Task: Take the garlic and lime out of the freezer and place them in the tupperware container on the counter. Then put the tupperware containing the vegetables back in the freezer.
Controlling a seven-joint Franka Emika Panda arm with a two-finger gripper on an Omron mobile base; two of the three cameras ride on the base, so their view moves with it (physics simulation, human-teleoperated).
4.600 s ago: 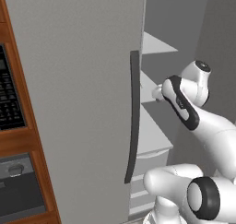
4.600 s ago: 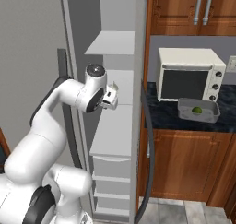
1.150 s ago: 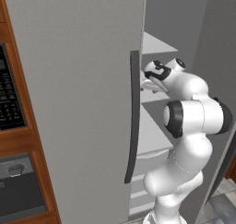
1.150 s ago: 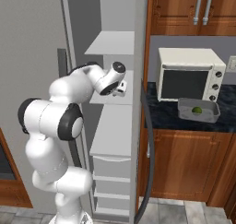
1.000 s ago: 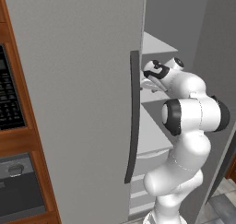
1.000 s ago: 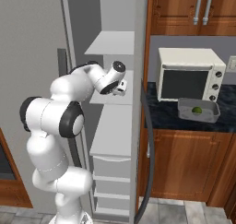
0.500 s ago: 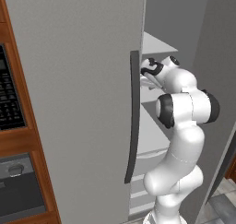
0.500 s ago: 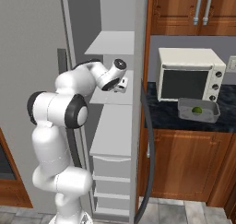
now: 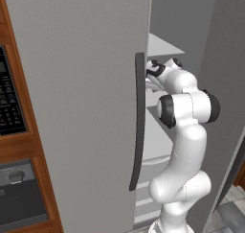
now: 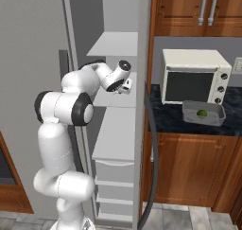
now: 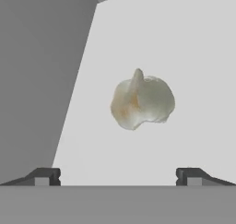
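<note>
On freezer [image 10: 113, 129] shelf, unlabelled garlic [image 11: 142, 103] before gripper [image 11: 119, 176]

Lime [image 10: 202, 113] in tupperware container [image 10: 189, 116] on counter [image 10: 165, 122]

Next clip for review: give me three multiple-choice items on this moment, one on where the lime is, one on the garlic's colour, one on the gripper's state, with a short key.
1. Where is the lime?
A. On a freezer shelf
B. In the tupperware container on the counter
C. Between the fingertips

2. What colour is the garlic?
A. Off-white
B. Dark green
C. Red

3. How does the gripper stand?
A. Shut on the garlic
B. Shut on nothing
C. Open, garlic ahead of it

Key: 1 B, a green ball sits in the grey tub by the oven. 2 A, the hand view shows a pale bulb on the freezer shelf. 3 C, the fingertips stand wide apart, with the bulb beyond them.
</note>
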